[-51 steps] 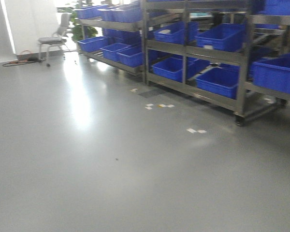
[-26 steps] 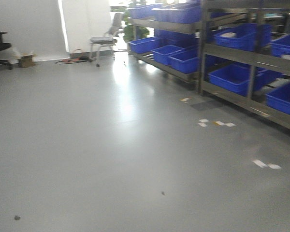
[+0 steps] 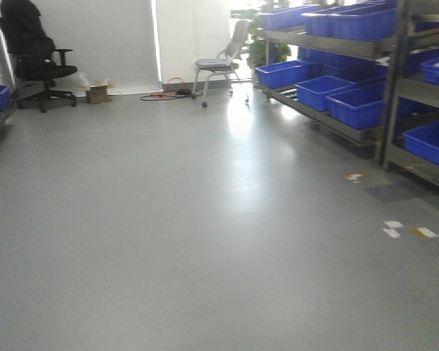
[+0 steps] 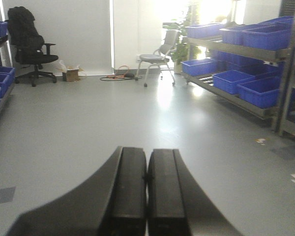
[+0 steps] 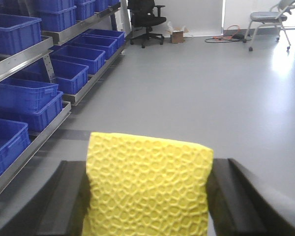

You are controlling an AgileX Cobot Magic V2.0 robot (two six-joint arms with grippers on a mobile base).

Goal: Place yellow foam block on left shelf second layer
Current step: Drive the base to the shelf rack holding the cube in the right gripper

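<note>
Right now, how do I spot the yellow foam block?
Start at the steel shelf of blue bins running along the left side of the right wrist view. Come down to the bottom centre, where the right gripper is shut on the yellow foam block. It is the only yellow thing, with a pebbled face, against blue bins and grey floor.

With the left gripper (image 4: 147,158), presses both black fingers (image 4: 130,189) flush together along their whole length, meeting in one thin seam with nothing caught between. Points them forward and roughly level. With the right gripper (image 5: 147,172), clamps the yellow foam block (image 5: 147,191) between two black fingers (image 5: 69,196), one against each side face, spread to the block's full width. Shows both fingers beside the block, tips ending below its top edge.
</note>
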